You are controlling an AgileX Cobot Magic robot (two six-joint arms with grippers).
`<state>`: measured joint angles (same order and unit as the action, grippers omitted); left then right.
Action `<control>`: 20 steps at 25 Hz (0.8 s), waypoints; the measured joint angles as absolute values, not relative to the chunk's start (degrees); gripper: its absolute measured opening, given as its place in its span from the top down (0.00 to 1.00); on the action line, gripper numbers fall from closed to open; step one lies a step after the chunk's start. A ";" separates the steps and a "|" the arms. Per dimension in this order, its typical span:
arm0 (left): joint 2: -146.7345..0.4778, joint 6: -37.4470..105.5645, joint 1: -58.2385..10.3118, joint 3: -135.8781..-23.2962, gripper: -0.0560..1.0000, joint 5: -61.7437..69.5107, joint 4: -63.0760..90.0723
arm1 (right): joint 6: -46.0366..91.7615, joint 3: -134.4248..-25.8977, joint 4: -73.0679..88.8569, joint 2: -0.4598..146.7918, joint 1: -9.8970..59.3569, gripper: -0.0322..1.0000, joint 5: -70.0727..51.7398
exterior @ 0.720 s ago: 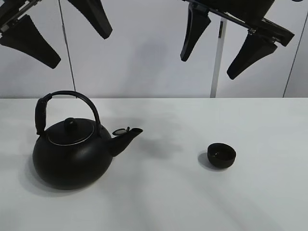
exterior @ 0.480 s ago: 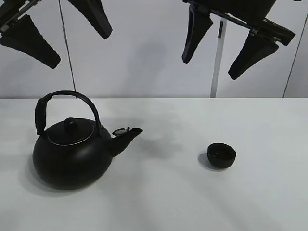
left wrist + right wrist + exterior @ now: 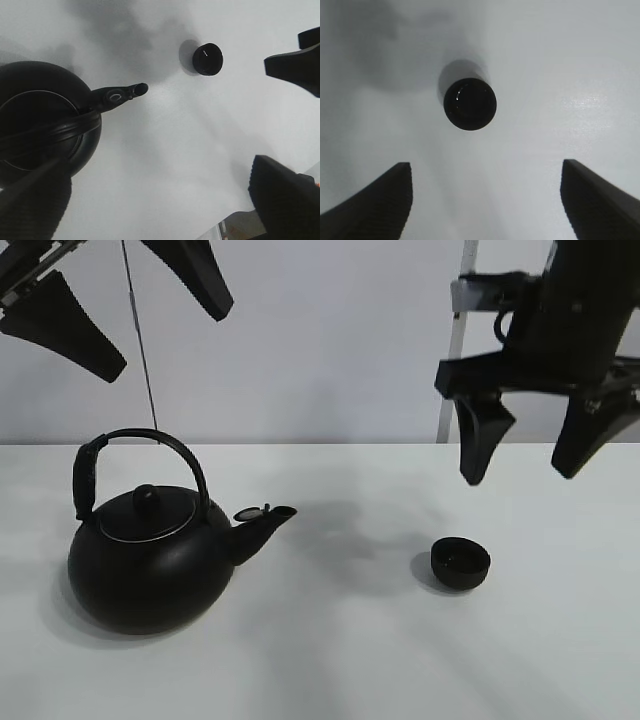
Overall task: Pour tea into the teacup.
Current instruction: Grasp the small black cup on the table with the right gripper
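The small black teacup (image 3: 460, 564) stands on the white table right of centre; it also shows in the right wrist view (image 3: 470, 104) and the left wrist view (image 3: 207, 58). The big round black kettle (image 3: 150, 550) stands upright at the left, spout pointing toward the cup, handle raised. My right gripper (image 3: 535, 455) is open and empty, hanging above and just behind the cup. My left gripper (image 3: 130, 315) is open and empty, high above the kettle. No tea stream is visible.
The white table (image 3: 330, 660) ends at a pale back wall. A thin dark rod (image 3: 140, 340) and a white post (image 3: 455, 380) stand behind the table.
My right gripper has dropped from the top of the view and turned, now hanging open just above the teacup. The left gripper, kettle and cup have not moved.
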<state>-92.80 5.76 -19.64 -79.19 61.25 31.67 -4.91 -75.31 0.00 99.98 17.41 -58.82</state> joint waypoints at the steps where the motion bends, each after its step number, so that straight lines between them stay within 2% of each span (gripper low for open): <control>1: -92.80 5.76 -19.64 -79.19 0.29 61.25 31.67 | -4.91 -72.71 0.00 99.98 17.41 0.43 -55.86; 8: -92.80 5.76 -19.64 -79.19 0.29 61.25 31.67 | -7.39 -62.12 -2.11 99.98 18.08 0.45 -38.28; 20: -92.80 5.76 -19.64 -79.19 0.29 61.25 31.67 | -7.17 -61.88 0.00 106.39 18.26 0.46 -31.76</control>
<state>-92.80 5.76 -19.64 -79.19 61.25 31.67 -7.17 -61.88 0.00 106.39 18.26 -31.76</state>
